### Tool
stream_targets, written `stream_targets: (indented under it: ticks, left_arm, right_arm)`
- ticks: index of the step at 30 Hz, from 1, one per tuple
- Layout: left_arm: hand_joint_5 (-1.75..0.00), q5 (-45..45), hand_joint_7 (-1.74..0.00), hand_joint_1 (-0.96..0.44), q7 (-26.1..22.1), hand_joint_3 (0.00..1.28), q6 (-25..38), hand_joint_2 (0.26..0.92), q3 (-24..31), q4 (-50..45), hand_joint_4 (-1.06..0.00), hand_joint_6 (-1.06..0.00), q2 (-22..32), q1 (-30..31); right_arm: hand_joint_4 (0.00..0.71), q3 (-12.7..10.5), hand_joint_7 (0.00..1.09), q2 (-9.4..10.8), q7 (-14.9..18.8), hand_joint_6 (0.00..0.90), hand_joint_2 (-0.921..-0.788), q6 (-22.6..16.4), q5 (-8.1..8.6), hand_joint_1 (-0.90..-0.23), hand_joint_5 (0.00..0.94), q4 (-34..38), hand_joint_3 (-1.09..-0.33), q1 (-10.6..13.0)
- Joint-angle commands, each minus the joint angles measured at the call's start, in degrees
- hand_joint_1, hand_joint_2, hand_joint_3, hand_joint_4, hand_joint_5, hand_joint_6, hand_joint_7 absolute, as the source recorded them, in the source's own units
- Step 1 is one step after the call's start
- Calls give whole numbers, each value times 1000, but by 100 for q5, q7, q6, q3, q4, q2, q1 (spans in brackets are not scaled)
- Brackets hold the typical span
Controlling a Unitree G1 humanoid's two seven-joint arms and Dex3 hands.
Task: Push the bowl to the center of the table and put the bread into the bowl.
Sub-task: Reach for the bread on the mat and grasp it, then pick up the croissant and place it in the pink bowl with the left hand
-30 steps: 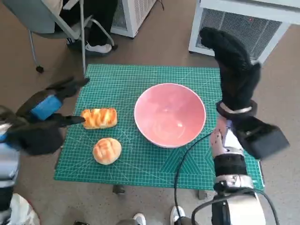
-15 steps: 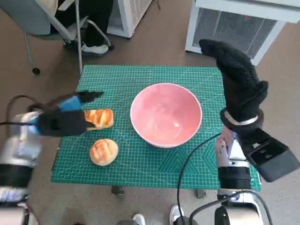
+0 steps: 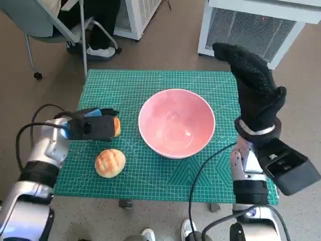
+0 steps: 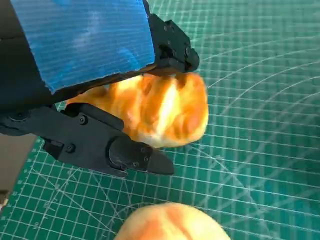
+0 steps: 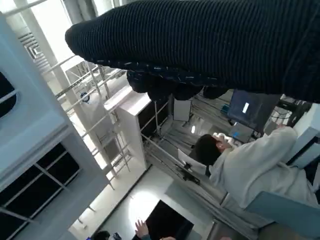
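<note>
A pink bowl stands empty near the middle of the green cutting mat. Left of it lies a long glazed bread, mostly covered by my left hand. In the left wrist view that hand is around the long bread, fingers over its top and thumb against its lower side; the bread still lies on the mat. A round bun sits nearer the front, also seen in the left wrist view. My right hand is raised at the mat's right edge beside the bowl, holding nothing.
A chair and a person's shoe are beyond the far left corner. White grilled units stand behind. A black cable crosses the mat's front right. A seated person shows in the right wrist view.
My left hand has come down round the long bread. The right hand stays raised; the head view has shifted slightly.
</note>
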Motion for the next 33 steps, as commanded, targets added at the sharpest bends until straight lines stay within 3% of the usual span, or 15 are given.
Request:
stream_targets:
  ticks: [1, 3, 4, 5, 7, 10, 13, 24, 33]
  left_arm:
    - [-80, 118, -97, -199, 18, 10, -53, 864, -150, 424, -608, -593, -49, -120]
    - [-100, 115, -145, -182, 21, 9, -93, 876, -164, 470, -688, -666, -39, -155]
    - [-121, 107, -563, -247, 20, 57, -114, 892, -162, 483, -752, -642, -32, -169]
    - [-135, 84, -841, -287, 13, 95, -147, 902, -143, 456, -792, -617, -3, -181]
    - [-618, 41, -1092, -148, 23, 115, -211, 911, -100, 395, -701, -587, 49, -196]
    - [-948, -30, -1246, -50, 111, 112, -320, 918, -4, 285, -666, -573, 122, -203]
    - [-1047, -252, -1291, -17, 206, 104, -514, 919, 250, -5, -671, -569, 250, -177]
    - [-1105, -1099, -1272, -1, 201, 87, -1044, 920, 1163, -1834, -676, -594, 553, -19]
    - [-1153, -1946, -1216, 0, 313, 83, -1212, 920, 1730, -3519, -673, -605, 127, -85]
  right_arm:
    - [234, 34, 662, -33, -67, -1, -921, 76, -78, -574, 17, -78, -838, 155]
    - [233, 40, 659, -33, -88, -1, -921, 89, -79, -573, 17, -116, -842, 166]
    - [232, 42, 657, -33, -97, -1, -921, 95, -80, -573, 17, -129, -843, 169]
    - [231, 43, 656, -34, -105, -1, -921, 103, -76, -572, 17, -144, -844, 177]
    - [231, 49, 654, -33, -119, -1, -921, 114, -73, -573, 18, -172, -845, 194]
    - [230, 58, 653, -24, -139, -1, -921, 118, -77, -573, 18, -210, -844, 218]
    - [229, 72, 652, -12, -145, -1, -921, 131, -61, -573, 19, -240, -843, 238]
    - [224, 119, 651, -28, -136, -1, -921, 310, 44, -573, 21, -516, -844, 340]
    - [220, 122, 645, -57, -106, -1, -921, 419, 87, -560, 24, -661, -844, 361]
